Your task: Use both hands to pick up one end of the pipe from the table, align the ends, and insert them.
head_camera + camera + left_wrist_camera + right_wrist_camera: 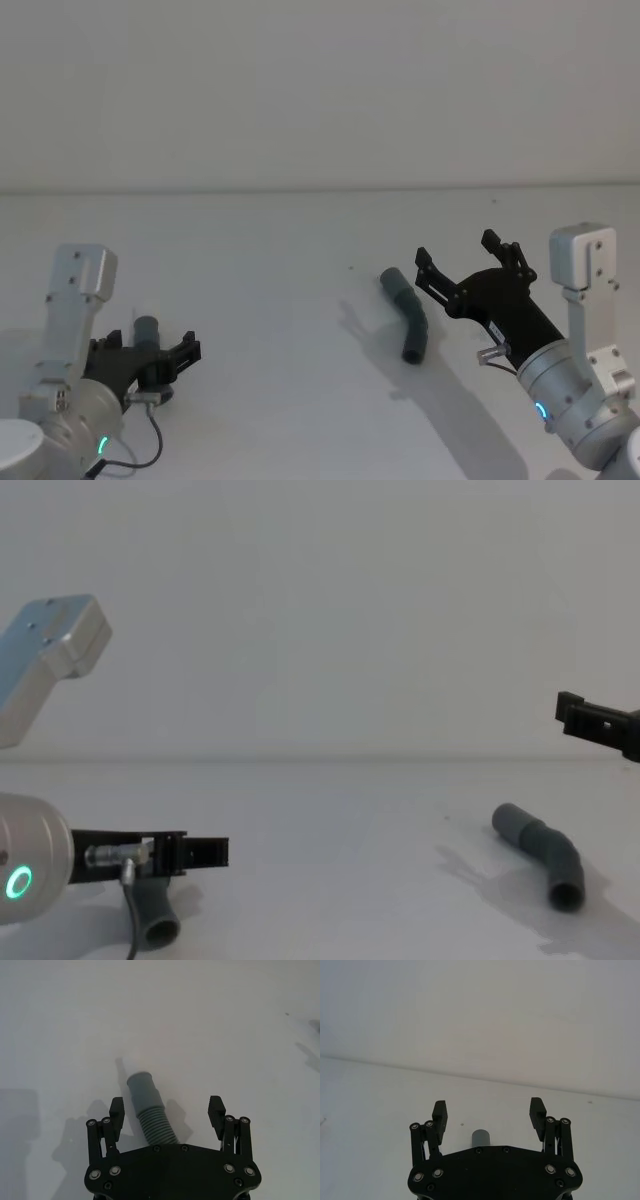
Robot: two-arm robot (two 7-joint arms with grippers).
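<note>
2 spread pincers | left pincer straddles left pipe, right pincer near right pipe | center up, then squeeze lol

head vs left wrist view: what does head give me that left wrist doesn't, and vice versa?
Head view: the right gripper, open, just right of the right pipe piece lying on the table. Left wrist view: the left pipe piece close up, with its smooth cuff and ribbed body distinct. Both: the left gripper, open, astride the left pipe piece.
</note>
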